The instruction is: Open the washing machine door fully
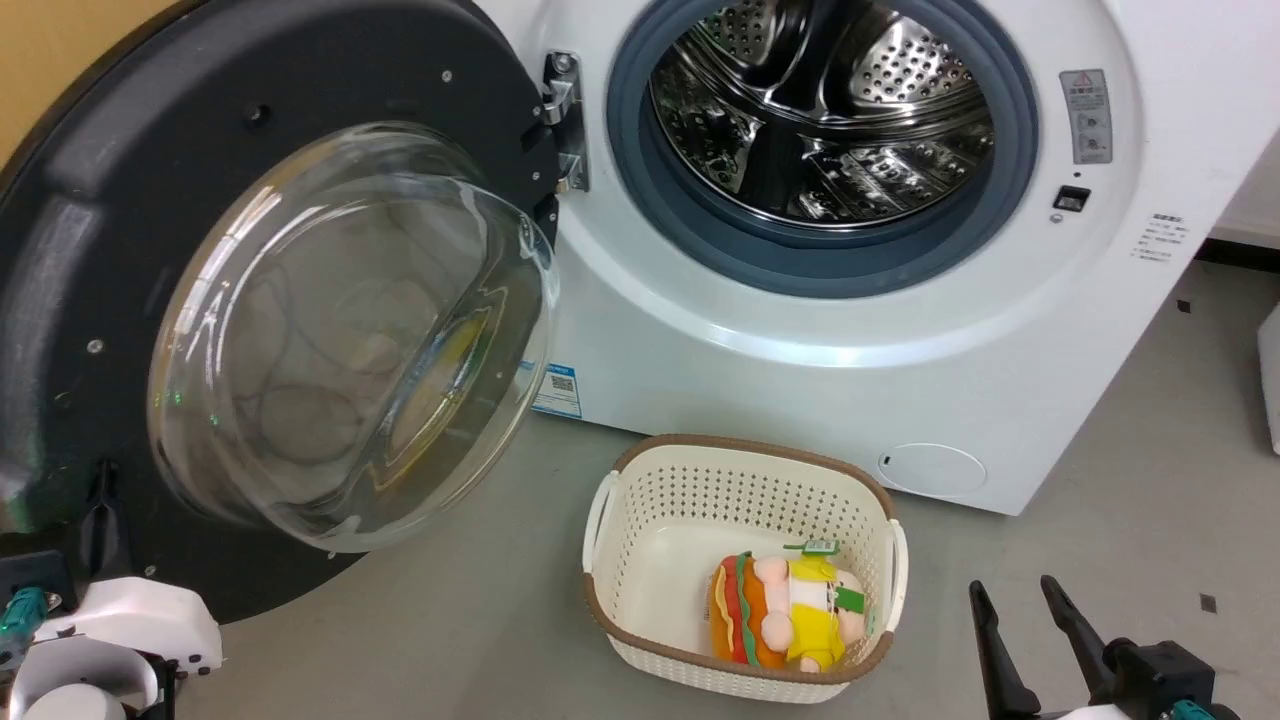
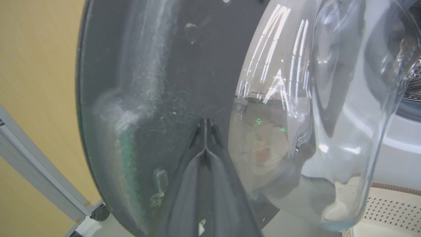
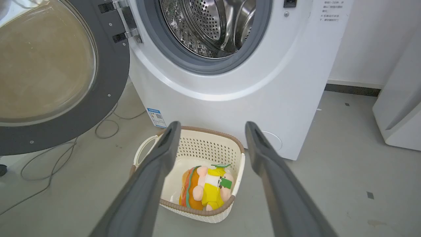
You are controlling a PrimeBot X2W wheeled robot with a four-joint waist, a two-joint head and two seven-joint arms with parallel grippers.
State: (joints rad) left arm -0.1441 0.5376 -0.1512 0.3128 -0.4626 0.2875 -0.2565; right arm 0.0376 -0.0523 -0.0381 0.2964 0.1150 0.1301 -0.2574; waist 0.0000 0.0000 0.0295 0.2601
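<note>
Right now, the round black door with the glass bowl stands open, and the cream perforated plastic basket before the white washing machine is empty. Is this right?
Not empty: the cream perforated basket holds an orange and yellow plush toy, as the head view shows. The round black door is open.

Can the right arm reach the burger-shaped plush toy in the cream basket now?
Probably yes: the open right end effector points toward the orange-and-yellow burger-shaped plush toy lying in the open-topped cream perforated plastic basket, with nothing between them.
</note>
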